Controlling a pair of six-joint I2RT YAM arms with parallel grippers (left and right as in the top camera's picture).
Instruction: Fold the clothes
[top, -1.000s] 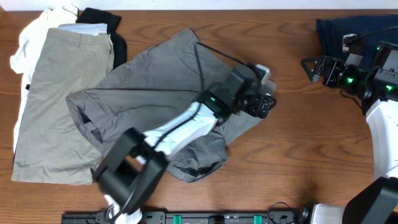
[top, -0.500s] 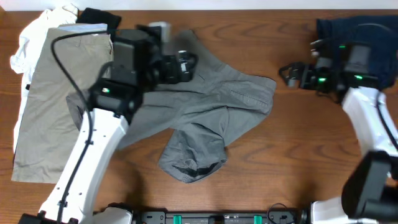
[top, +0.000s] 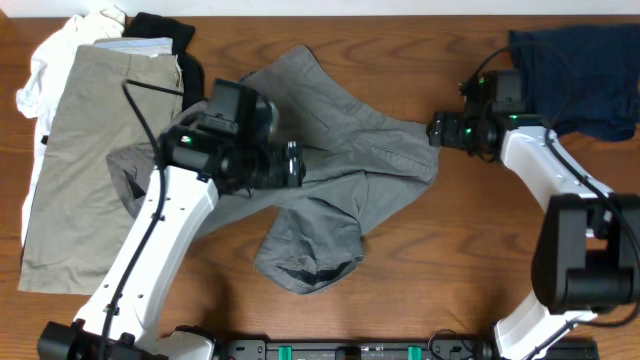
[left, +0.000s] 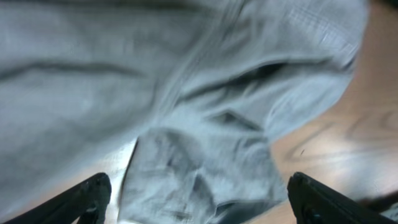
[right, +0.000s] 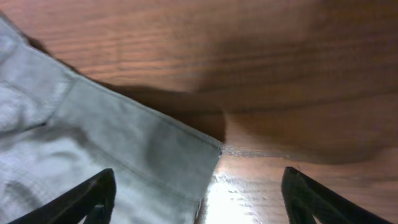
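Note:
The mid-grey shorts lie crumpled in the middle of the table, one leg bunched toward the front. My left gripper hovers over their middle, open, fingertips wide apart above rumpled grey cloth with nothing between them. My right gripper sits at the shorts' right corner, also open. In the right wrist view, the grey hemmed corner lies below and between the fingers, with bare wood to the right.
Khaki-beige shorts lie flat at the left over a white piece, with a black piece behind. A navy garment is heaped at the back right. Bare wood shows at the front right.
My left arm has swung from the shorts' right side to the left, and now sits over their middle. My right arm has moved left, reaching the shorts' right corner.

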